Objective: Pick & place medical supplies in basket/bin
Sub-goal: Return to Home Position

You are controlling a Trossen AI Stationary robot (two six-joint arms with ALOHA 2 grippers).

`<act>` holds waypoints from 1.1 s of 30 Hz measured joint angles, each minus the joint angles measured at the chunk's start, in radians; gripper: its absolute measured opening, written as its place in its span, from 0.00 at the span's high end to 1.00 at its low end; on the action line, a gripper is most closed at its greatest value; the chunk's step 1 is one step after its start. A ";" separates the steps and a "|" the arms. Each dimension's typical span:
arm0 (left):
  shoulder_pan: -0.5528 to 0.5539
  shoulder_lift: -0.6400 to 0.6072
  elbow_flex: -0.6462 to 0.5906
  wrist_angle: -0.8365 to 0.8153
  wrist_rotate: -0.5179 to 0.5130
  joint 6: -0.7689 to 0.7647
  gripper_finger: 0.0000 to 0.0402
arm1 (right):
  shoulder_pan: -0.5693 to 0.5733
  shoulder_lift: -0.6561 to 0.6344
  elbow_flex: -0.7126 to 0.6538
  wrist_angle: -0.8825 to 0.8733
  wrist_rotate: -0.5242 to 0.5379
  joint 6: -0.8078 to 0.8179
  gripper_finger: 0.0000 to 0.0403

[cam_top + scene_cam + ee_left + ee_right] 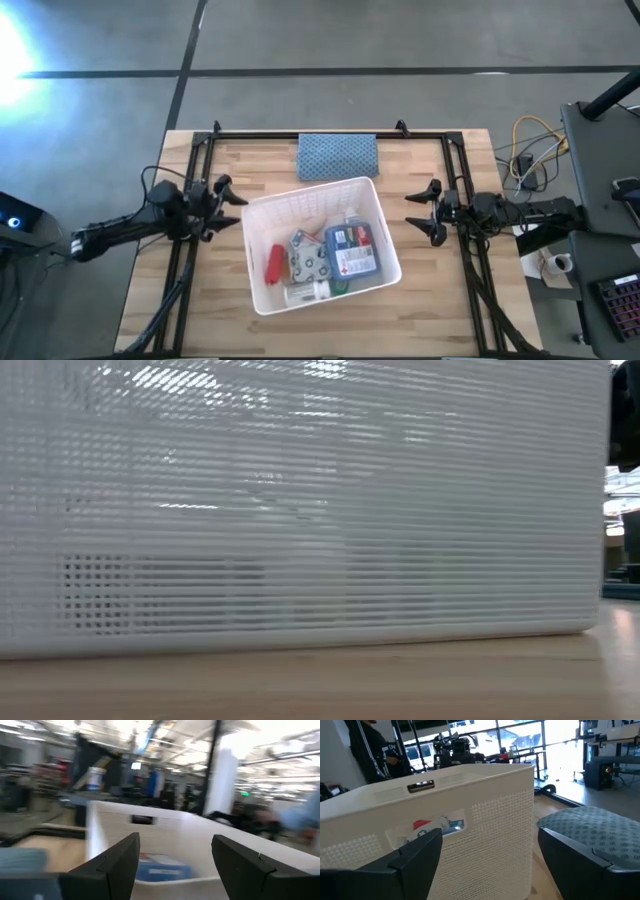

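The white slotted bin (262,215) sits in the middle of the table and fills the low view (300,510). Inside it lie the supplies: a red tube (273,262), a grey patterned pouch (308,256), a blue bottle with a white label and a white item (305,292) near the front wall. My left gripper (228,194) is open beside the bin's left wall, with the bin's wall (165,827) ahead of its fingers. My right gripper (428,211) is open to the right of the bin, facing its right wall (485,815). Neither touches anything.
A blue-grey textured mat (338,156) lies flat at the table's far edge behind the bin, also seen beside the right gripper as the mat (595,832). Black frame rails (320,134) run along the far edge and both sides. Bare wood lies near the bin's front.
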 joint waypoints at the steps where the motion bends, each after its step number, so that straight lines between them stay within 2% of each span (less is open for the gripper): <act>1: -0.037 -0.025 0.000 -0.008 -0.006 -0.001 0.43 | 0.000 0.000 0.000 0.000 0.000 0.000 0.20; 6: -0.180 -0.084 0.000 -0.008 -0.018 -0.002 0.43 | 0.000 0.000 0.000 0.000 0.000 0.000 0.22; 9: -0.219 -0.085 0.001 0.005 -0.018 -0.001 0.43 | 0.000 0.000 0.000 0.000 0.004 0.000 0.22; 21: -0.283 -0.088 0.000 -0.035 -0.020 0.000 0.43 | 0.000 0.001 0.000 0.000 0.006 0.000 0.21; 33: -0.286 -0.088 -0.001 -0.071 -0.021 0.000 0.43 | 0.000 0.001 0.000 0.000 0.007 0.000 0.21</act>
